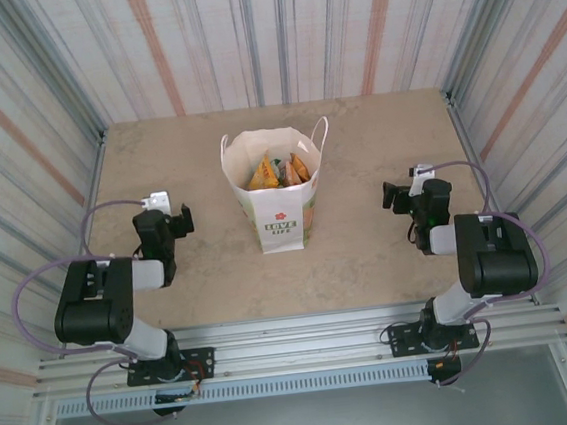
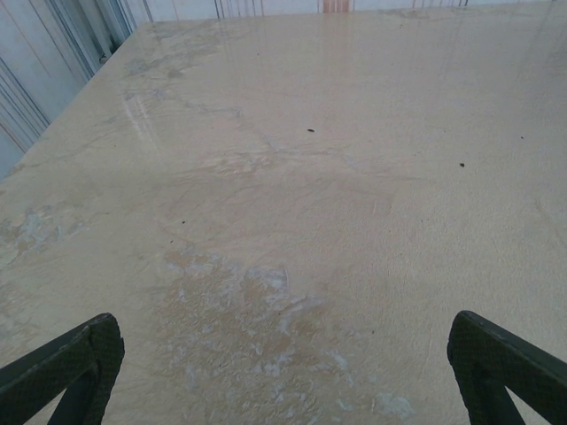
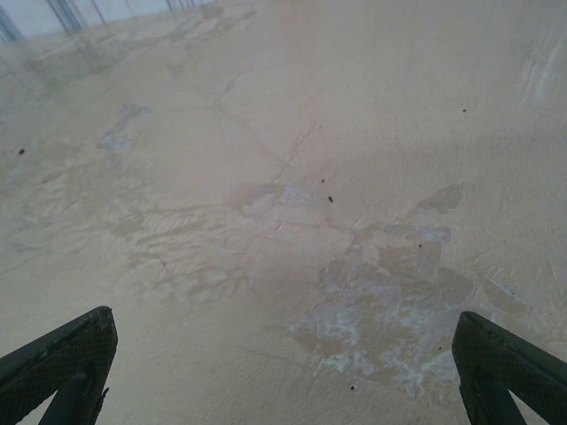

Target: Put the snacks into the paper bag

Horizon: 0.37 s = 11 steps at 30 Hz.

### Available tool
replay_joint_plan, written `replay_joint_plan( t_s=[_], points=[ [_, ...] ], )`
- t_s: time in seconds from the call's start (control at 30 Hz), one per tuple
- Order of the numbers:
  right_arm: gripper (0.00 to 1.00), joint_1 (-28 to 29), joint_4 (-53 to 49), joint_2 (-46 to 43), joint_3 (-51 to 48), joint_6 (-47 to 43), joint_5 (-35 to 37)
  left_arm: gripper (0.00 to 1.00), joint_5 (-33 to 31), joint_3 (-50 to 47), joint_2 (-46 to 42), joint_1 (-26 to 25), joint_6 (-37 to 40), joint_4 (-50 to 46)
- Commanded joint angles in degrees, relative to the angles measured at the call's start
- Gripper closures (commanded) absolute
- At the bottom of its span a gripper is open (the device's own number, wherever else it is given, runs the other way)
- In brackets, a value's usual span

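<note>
Spread end effectors (image 1: 186, 220) (image 1: 389, 196) flank paper bag (image 1: 280, 223) holding snacks (image 1: 278, 171).

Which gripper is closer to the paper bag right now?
Left, marginally. The left gripper sits left of the paper bag, the right gripper slightly farther off on its right; both are open and empty.

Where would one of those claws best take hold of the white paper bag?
By the twisted handle at its right rim, coming down from above. The paper bag stands upright, its mouth open with snacks inside; its walls look too wide and soft to pinch.
</note>
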Motion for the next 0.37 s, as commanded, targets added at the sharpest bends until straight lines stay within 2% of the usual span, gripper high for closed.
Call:
replay_joint_plan(
  t_s=[0.0,0.33],
  points=[
    [0.01,0.35,-0.13,-0.18,1.03,-1.59,1.42,0.02,0.31,0.59,-0.61,-0.23,-0.23,-0.12],
    [0.01,0.38,-0.07,-0.18,1.04,-1.58,1.41,0.01,1.31,0.32,-0.78,0.56,-0.84,0.03]
  ],
)
